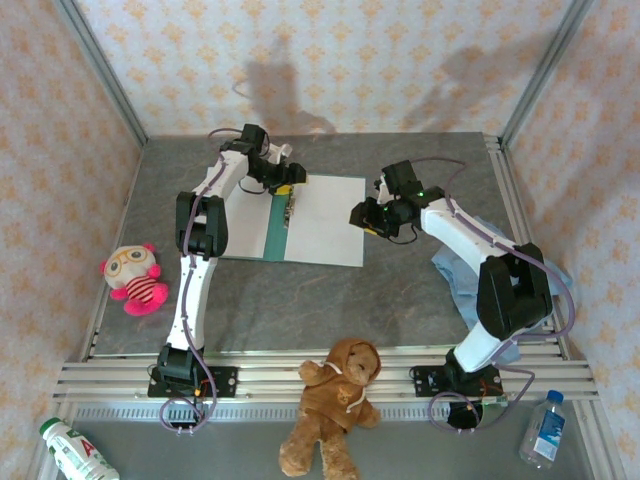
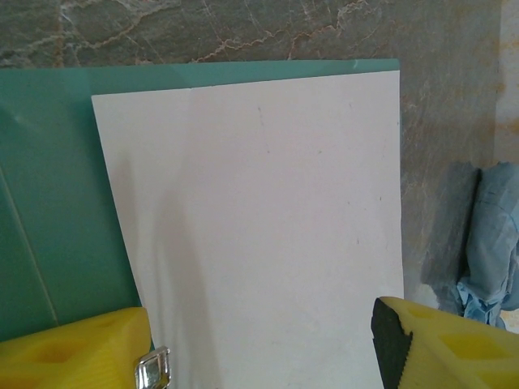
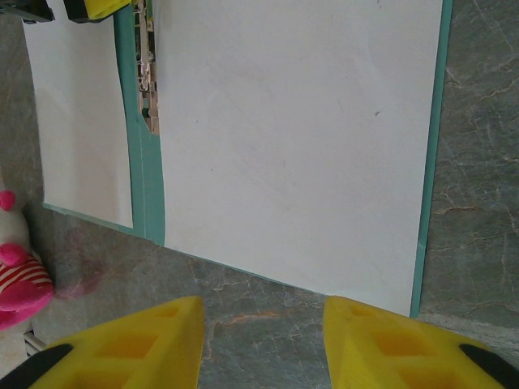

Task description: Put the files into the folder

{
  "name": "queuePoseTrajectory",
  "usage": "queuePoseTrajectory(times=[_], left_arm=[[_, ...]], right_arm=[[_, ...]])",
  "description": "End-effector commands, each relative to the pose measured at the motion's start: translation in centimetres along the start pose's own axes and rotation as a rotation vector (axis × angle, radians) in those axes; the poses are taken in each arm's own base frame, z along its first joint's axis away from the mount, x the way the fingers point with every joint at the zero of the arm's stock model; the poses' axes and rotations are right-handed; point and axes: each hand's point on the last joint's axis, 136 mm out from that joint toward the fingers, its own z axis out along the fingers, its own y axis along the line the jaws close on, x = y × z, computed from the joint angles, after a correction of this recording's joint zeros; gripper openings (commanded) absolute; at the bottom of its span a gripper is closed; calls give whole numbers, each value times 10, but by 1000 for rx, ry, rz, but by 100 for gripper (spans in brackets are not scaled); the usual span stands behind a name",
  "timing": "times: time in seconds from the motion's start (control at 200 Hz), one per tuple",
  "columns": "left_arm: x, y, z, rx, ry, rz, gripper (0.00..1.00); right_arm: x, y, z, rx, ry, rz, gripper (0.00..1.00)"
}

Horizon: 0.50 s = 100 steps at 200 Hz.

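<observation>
The teal folder [image 1: 276, 238] lies open flat at the back middle of the table. One white file [image 1: 325, 218] covers its right half and a second file [image 1: 247, 222] lies on its left half. A metal clip [image 3: 147, 74] runs along the spine. My left gripper [image 1: 285, 190] is open at the far end of the spine, and its yellow fingers [image 2: 85, 348] straddle a white sheet [image 2: 259, 211] with nothing gripped. My right gripper [image 1: 362, 217] is open at the folder's right edge. In the right wrist view its jaws [image 3: 263, 306] stand over bare table just short of the folder's edge [image 3: 428, 162].
A crumpled light blue cloth [image 1: 455, 275] lies under the right arm. A pink plush toy [image 1: 135, 280] sits at the left and a brown teddy bear [image 1: 335, 400] on the near rails. Bottles stand at the near left [image 1: 75, 450] and near right [image 1: 545, 430].
</observation>
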Motion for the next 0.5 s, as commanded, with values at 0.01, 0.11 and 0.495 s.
queuePoseTrajectory(times=[0.01,0.11,0.495], left_arm=[[-12,-31,-26,49,-47,59,73],[-12,-32,-28,52,-49,63,73],[-13,-43,-37,68,-54,77,72]], right_arm=[[1,-4,1,10,7,15,43],[1,-4,1,10,7,15,43],[2,-4,0,9,7,14,43]])
